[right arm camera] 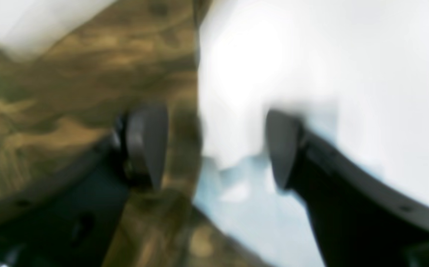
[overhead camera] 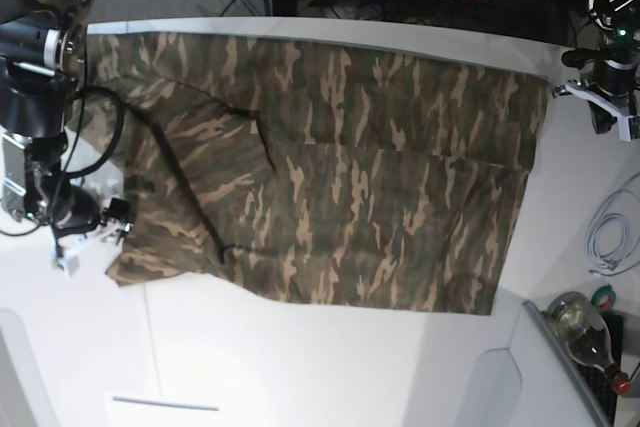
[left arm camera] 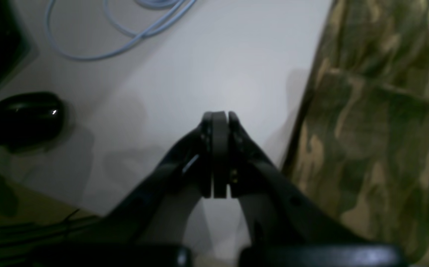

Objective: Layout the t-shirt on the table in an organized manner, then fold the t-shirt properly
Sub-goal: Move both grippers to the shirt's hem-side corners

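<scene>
Shirt [overhead camera: 340, 177] spread flat across table [overhead camera: 300, 357], camouflage print, reaching from far edge down toward middle, hem end by left arm, sleeve end by right arm. One side partly folded over, a darker diagonal crease running across the cloth near the sleeve. Lower corner of sleeve end lying close beside right gripper [overhead camera: 95, 232]. In right wrist view, right gripper [right arm camera: 214, 148] with fingers [right arm camera: 147, 142] spread well apart, nothing between them; one finger over shirt [right arm camera: 69, 96] edge, other over bare table [right arm camera: 347, 74]; view blurred, contact with cloth not discernible. Left gripper [overhead camera: 610, 107] parked at the table's edge past the hem, apart from the cloth. In left wrist view, left gripper [left arm camera: 220, 122] pressed fully together, pads meeting, holding nothing, hanging over bare table [left arm camera: 199, 66] with shirt [left arm camera: 377, 129] hem edge just off to one side. Pale blue cable [left arm camera: 125, 33] looped on table beyond the gripper; dark mouse [left arm camera: 25, 120] near the table corner. In base view, same cable [overhead camera: 610, 237] coiled past the hem side, bottle [overhead camera: 585, 332] lying in near corner beyond a raised white ledge. Thin dark seam line visible on near part of tabletop. Tangle of wires and power strip behind the far edge.
</scene>
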`<state>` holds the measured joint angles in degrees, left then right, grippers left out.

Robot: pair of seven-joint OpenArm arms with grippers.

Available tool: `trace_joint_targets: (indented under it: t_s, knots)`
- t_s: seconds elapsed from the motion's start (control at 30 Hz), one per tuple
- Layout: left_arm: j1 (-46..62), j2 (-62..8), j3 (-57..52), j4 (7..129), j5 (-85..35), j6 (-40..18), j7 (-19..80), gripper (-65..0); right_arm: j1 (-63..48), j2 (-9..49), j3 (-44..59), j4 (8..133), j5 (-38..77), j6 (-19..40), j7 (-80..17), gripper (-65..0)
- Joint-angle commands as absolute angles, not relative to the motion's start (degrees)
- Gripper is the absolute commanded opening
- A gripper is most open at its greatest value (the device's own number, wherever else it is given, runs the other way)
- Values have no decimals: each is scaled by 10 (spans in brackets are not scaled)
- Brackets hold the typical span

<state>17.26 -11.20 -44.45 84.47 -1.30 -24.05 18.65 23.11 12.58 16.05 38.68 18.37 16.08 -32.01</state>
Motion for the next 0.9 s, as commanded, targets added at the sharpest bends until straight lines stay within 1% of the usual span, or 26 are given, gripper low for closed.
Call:
trace_joint_targets:
  t_s: [0.0,0.07,0.17,0.23,0.33,0.4,0.47,0.53,0.57,0.67,0.77,0.87]
  knots:
    - [172,-125,-448,851,-17,-238,174,-650,255,136,151,381,193,163,-313,-254]
    - [174,-129,-448,845,-17,-238,174,-650,255,136,139,371,193,163,-304,-254]
    - [172,-131,-447,841,-17,-238,174,-650,253,120,132,371,193,163,-303,-254]
    - [171,-132,-444,841,-17,-238,174,-650,247,114,132,373,193,166,-305,-270]
    - [169,-132,-443,841,-17,-238,174,-650,242,101,132,385,193,166,-305,-350]
    - [168,-132,-443,841,-17,-238,174,-650,242,95,131,388,193,166,-305,-417]
    - [167,-132,-442,841,-17,-238,174,-650,242,95,131,388,193,166,-305,-513]
    - [154,-133,-426,839,-17,-238,174,-650,242,95,131,389,193,166,-301,-635]
    - [150,-137,-416,832,-17,-238,174,-650,242,96,134,390,193,166,-301,-650]
    - [117,-167,-361,787,-16,-238,174,-650,231,96,134,426,193,166,-305,-645]
    - [53,-195,-305,718,-18,-238,174,-650,196,95,132,510,193,164,-320,-647]
    - [-34,-199,-271,633,-18,-238,174,-650,162,91,132,607,193,164,-360,-647]
